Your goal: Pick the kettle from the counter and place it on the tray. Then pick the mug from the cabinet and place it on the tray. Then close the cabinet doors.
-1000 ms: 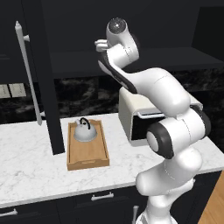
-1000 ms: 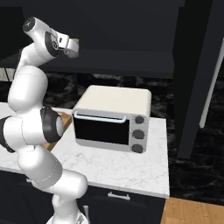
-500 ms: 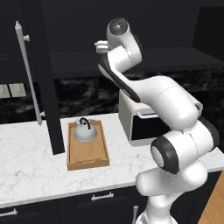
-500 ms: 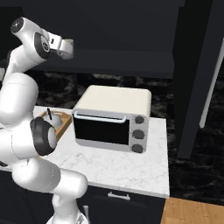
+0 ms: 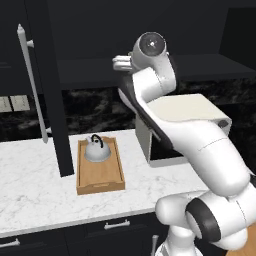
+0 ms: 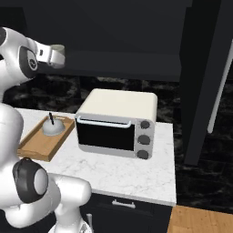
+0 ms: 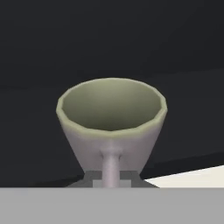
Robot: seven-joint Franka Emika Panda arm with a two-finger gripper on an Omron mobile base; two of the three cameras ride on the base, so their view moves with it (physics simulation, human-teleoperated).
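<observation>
- The gripper [image 7: 111, 177] is closed on the mug [image 7: 112, 122]; in the hand view the fingers pinch the mug handle, which points toward the camera, and the greenish inside is visible.
- In the right base view the mug [image 6: 57, 55] is at the end of the hand, high above the counter [image 6: 132, 170], in front of the dark cabinet [image 6: 118, 41] opening.
- In the left base view the arm reaches up to the cabinet shelf level; the hand [image 5: 122, 62] points to the left, and the mug itself is hard to make out there.
- The kettle [image 5: 96, 150] sits upright on the tray [image 5: 100, 175], in the far half of it, black handle up.
- The tray lies on the marble counter, left of the toaster oven [image 6: 116, 123], near but not touching it.
- Both cabinet doors are open: the left door [image 5: 52, 90] w/ its silver bar handle [image 5: 32, 80] stands edge-on beside the tray; the right door [image 6: 202, 77] is swung out at the right side of the counter.
</observation>
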